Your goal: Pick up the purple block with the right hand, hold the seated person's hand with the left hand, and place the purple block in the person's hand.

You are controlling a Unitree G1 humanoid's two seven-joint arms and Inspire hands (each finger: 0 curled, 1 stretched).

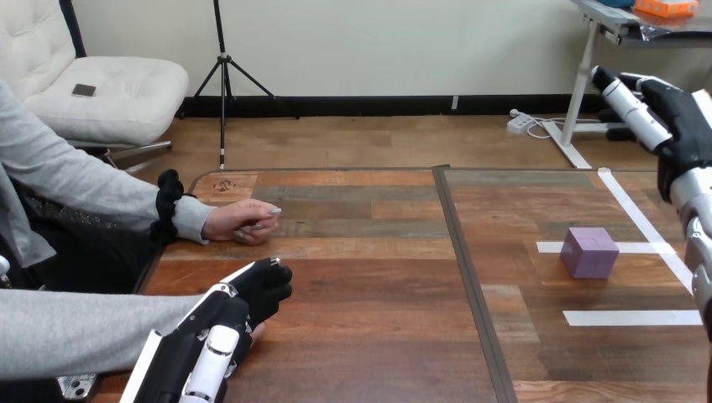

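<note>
at the far left, the person's far hand (242, 223) rests on the wooden table (378, 336), loosely curled, near the table's back edge. nearer the camera, the person's grey sleeve (84, 332) runs across the lower left corner, and its cuff ends right at the robot's left hand (239, 304). that hand lies over whatever comes past the cuff, its back turned up. i cannot tell whether it grips anything beneath it. it stays apart from the person's far hand, with bare wood between them. right of the table's dark middle seam (467, 277), the purple block (589, 252) sits flat on the wood, over a strip of white tape (646, 247), touched by nothing. at the far right, the right hand (684, 126) is raised well above the block, fingers (625, 105) stretched out and holding nothing.
</note>
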